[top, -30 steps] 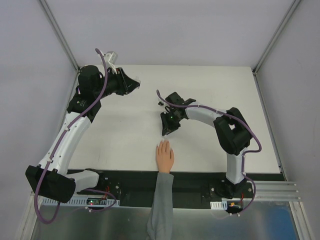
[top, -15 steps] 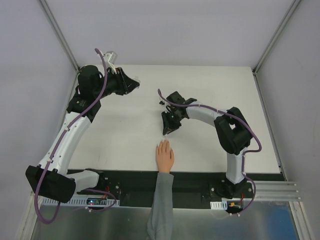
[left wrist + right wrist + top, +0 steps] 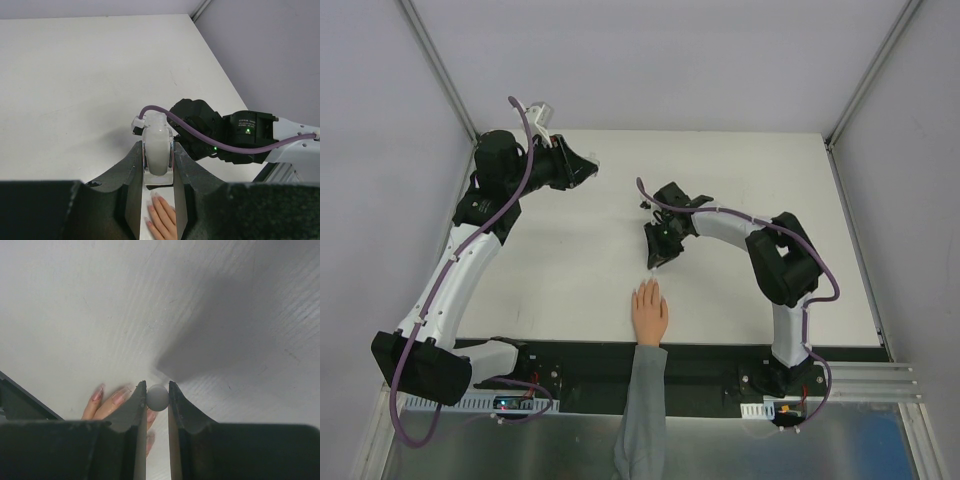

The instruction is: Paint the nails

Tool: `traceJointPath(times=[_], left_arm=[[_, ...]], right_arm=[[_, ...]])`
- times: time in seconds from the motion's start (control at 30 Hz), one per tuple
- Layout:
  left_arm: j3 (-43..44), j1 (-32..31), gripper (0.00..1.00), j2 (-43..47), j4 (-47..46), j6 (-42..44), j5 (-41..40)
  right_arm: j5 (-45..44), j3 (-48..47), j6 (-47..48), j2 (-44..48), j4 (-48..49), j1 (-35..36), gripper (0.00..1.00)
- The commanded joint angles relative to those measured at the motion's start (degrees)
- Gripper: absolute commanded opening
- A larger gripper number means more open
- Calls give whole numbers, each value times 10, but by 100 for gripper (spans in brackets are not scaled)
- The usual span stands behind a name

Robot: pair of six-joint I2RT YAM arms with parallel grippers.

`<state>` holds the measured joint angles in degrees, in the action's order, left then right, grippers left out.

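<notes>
The mannequin hand is lying flat, palm down, at the near edge of the worktop, midway between the two arm bases, with its grey sleeve trailing off the edge. Its fingers are pointing away from the bases. The nails are showing pinkish at the fingertips in the right wrist view.

The right hand is hovering just beyond those fingertips, pointing down towards them. Its fingers are closing narrowly on a small round grey knob, seen end-on. The nails are sitting just beside and partly behind the fingers in that view. Whether anything is touching a nail, I cannot tell.

The left hand is hanging over the far left part of the worktop, well apart from the mannequin hand. It is gripping a small clear bottle of milky liquid firmly between its two fingers, neck pointing away from the wrist.
</notes>
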<state>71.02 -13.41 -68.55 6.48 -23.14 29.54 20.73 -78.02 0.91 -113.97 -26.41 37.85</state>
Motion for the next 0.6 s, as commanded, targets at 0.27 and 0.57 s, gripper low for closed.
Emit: traceJointPath(times=[0.27,0.57], left_arm=[[18,5,0,8,-17,9,6],[16,5,0,11,-18,10,5]], right_arm=[[-25,-25,4,38,-44,0,0],[3,1,-6,60,-14,14,0]])
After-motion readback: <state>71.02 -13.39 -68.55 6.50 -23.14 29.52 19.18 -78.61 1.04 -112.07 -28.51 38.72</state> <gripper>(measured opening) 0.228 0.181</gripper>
